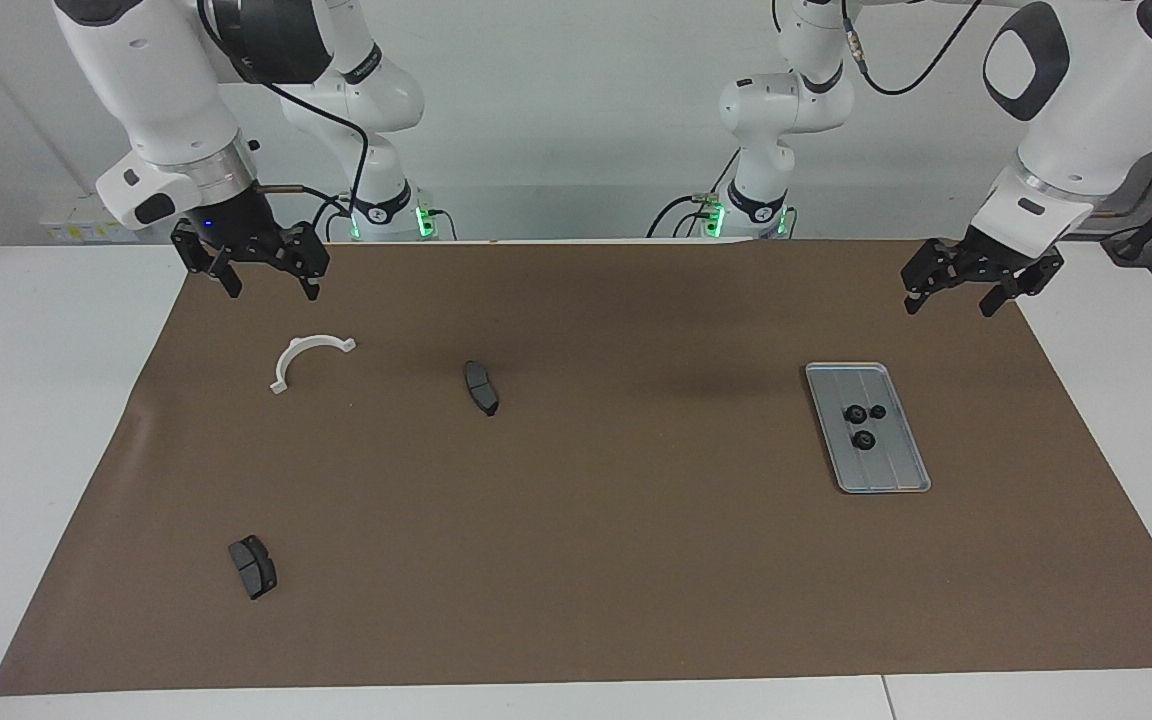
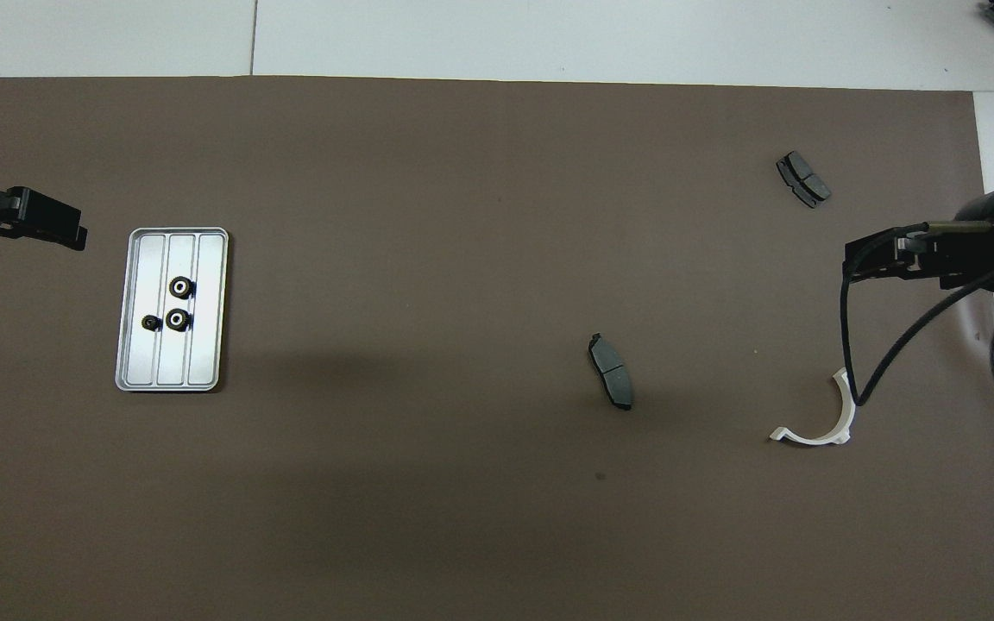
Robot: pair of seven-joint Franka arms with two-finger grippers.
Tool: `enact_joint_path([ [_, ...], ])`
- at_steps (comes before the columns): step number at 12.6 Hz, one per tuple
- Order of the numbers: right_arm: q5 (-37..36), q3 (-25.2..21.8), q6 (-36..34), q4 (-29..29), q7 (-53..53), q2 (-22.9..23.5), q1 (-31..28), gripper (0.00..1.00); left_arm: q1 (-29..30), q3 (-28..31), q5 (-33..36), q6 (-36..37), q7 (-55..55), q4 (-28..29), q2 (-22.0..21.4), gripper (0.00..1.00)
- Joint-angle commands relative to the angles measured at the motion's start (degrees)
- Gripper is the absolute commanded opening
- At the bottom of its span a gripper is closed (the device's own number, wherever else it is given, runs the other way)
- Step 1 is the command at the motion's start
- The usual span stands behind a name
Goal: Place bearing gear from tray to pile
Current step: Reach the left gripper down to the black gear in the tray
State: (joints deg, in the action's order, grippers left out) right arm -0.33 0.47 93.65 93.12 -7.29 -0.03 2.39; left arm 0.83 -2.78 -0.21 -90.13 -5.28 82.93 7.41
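The silver-grey tray [image 1: 893, 472] [image 2: 204, 358] lies on the brown mat toward the left arm's end. Three small black bearing gears sit in it: two larger [image 1: 854, 412] [image 1: 865, 439] and one smaller [image 1: 877, 411]. They also show in the overhead view [image 2: 181, 286] [image 2: 177, 319] [image 2: 150, 323]. The pile is scattered toward the right arm's end: a white bracket [image 1: 300, 346] [image 2: 847, 404] and two dark brake pads [image 1: 481, 387] [image 1: 253, 566] [image 2: 611, 371] [image 2: 802, 178]. My left gripper [image 1: 948, 303] [image 2: 66, 235] is open and empty, up over the mat beside the tray. My right gripper [image 1: 272, 288] [image 2: 859, 263] is open and empty, over the mat by the bracket.
The brown mat [image 1: 636, 560] covers most of the white table [image 1: 36, 400]. A black cable [image 2: 902, 345] hangs from the right arm over the bracket's end of the mat.
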Motion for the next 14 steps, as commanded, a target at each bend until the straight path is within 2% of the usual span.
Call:
enact_joint_path([
  [1, 1.38, 0.32, -0.04, 0.40, 1.67, -0.41, -0.72, 1.00, 0.31, -0.12, 0.82, -0.66, -2.26, 1.35, -0.99, 1.00],
  [6, 1.47, 0.32, 0.05, 0.40, 1.67, -0.41, -0.72, 1.00, 1.37, -0.12, 0.82, -1.10, -4.57, 1.36, -1.00, 1.00],
  [8, 1.47, 0.32, 0.04, 0.40, 1.67, -0.41, -0.72, 1.00, 1.63, -0.12, 0.82, -3.54, -4.22, 2.49, -0.73, 1.00],
  [10, 1.38, 0.32, 0.05, 0.40, 1.67, -0.41, -0.72, 1.00, 2.60, -0.12, 0.82, -7.49, -4.13, 5.99, 0.05, 1.00],
  [14, 1.38, 0.32, 0.05, 0.40, 1.67, -0.41, -0.72, 1.00, 2.78, -0.12, 0.82, -21.54, -3.69, 16.01, 3.39, 1.00],
])
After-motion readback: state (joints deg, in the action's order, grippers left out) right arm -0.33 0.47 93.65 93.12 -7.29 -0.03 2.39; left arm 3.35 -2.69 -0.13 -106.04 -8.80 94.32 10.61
